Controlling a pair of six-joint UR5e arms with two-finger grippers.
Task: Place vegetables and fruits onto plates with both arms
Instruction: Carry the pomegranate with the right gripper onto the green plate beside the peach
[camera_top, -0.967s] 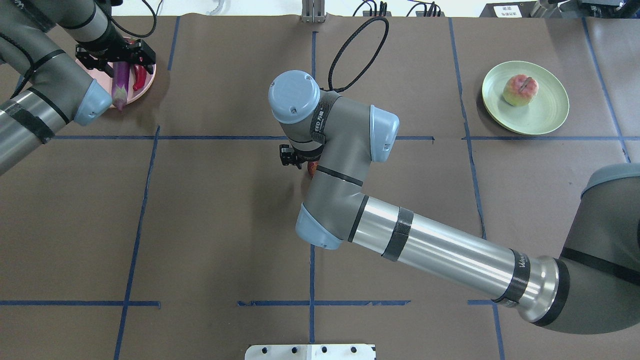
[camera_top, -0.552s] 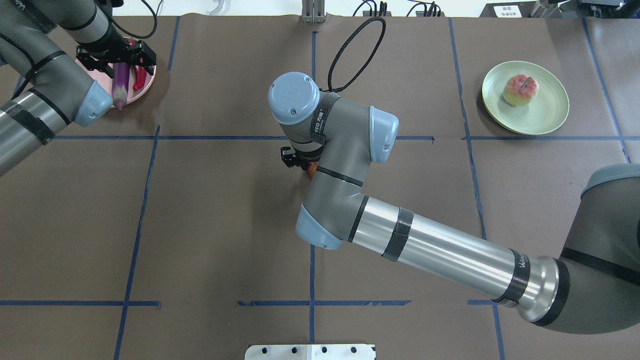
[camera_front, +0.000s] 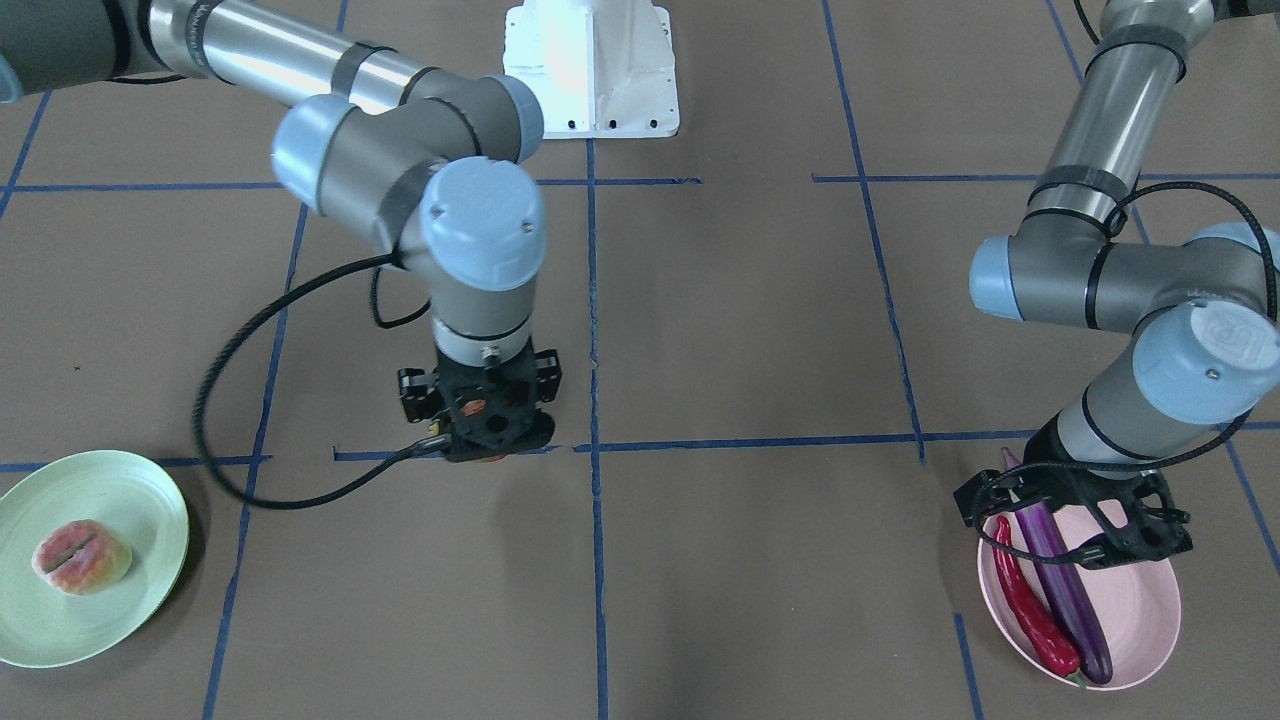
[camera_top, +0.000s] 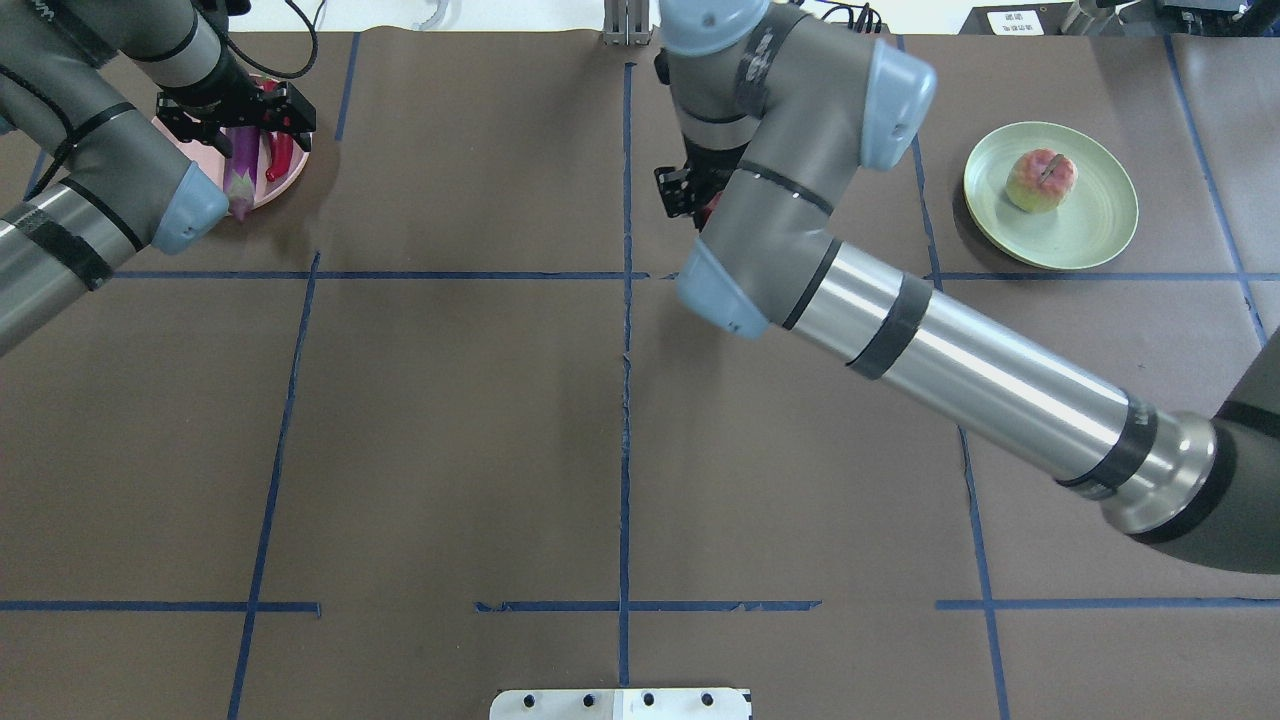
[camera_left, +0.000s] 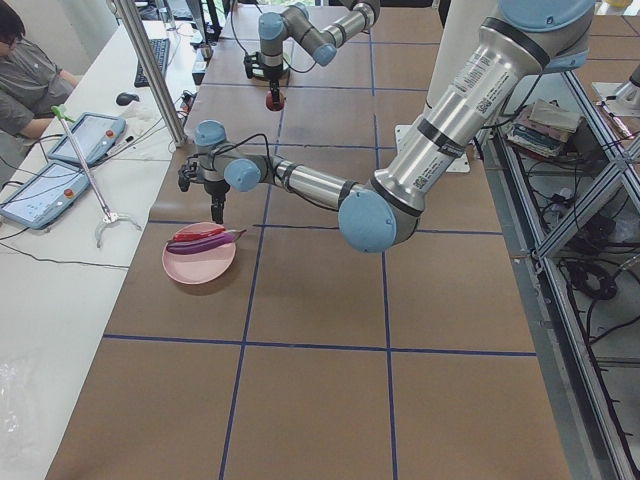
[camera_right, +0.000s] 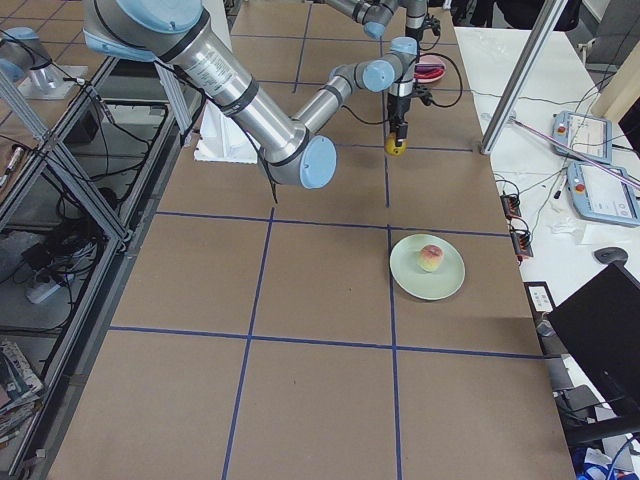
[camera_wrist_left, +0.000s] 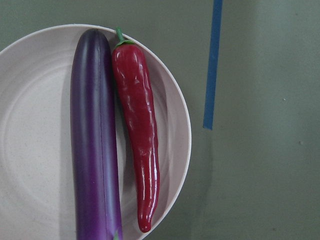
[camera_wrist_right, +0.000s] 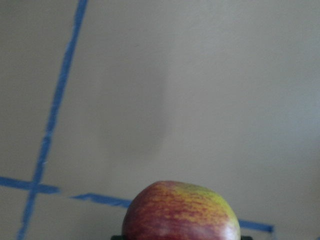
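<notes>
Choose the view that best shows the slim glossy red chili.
Left wrist-mounted: the slim glossy red chili shows large and whole, stem to tip. Front-facing shows it smaller; overhead, the left claw covers part; side views show it tiny.

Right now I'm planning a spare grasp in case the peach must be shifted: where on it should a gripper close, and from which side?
Probably from straight above, closing across the widest middle of the peach. It lies flat, alone near the centre of the green plate, so its flanks are free all round, and the low rim would likely block a sideways approach.
</notes>
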